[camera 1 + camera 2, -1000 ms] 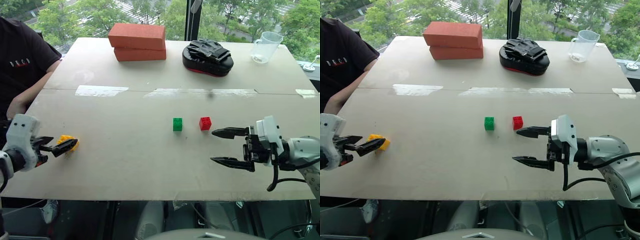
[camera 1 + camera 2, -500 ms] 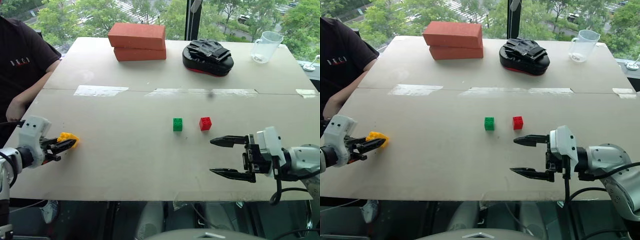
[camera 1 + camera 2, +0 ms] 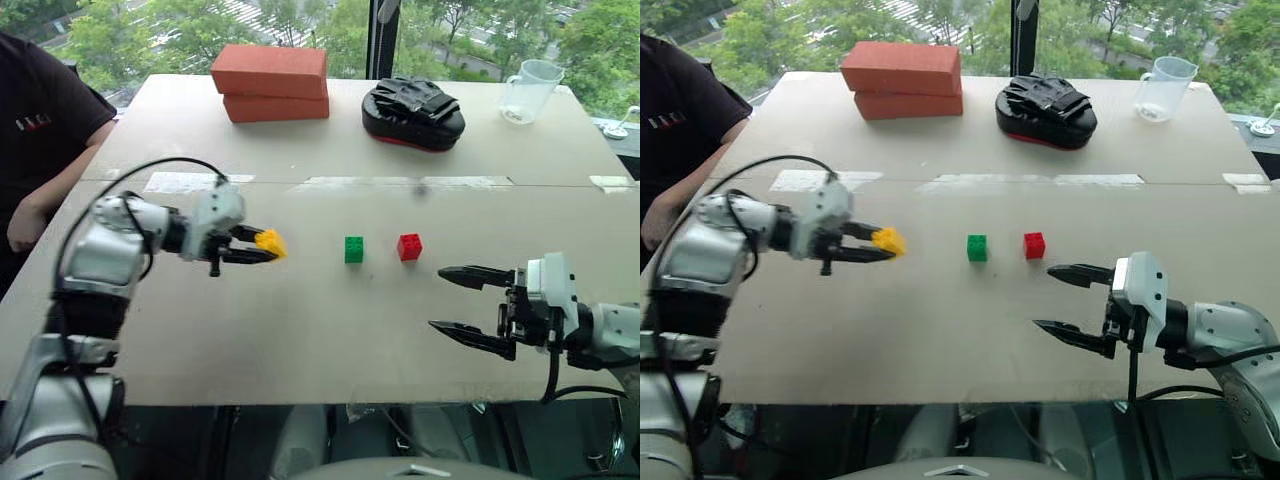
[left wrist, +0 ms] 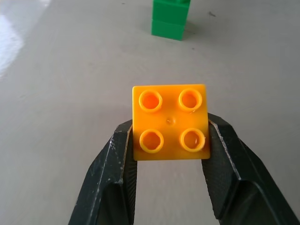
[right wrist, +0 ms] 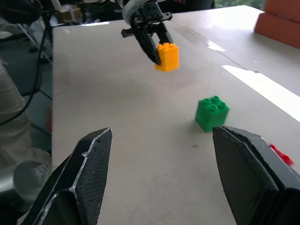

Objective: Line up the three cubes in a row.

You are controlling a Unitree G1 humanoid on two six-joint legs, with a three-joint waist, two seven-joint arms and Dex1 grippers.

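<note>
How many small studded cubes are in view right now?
3. The yellow cube is held above the table in the left end effector. The green cube and red cube sit side by side mid-table, apart.

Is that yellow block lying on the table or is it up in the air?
In the air. The left gripper is shut on the yellow block, and the right wrist view shows it clear of the table.
</note>
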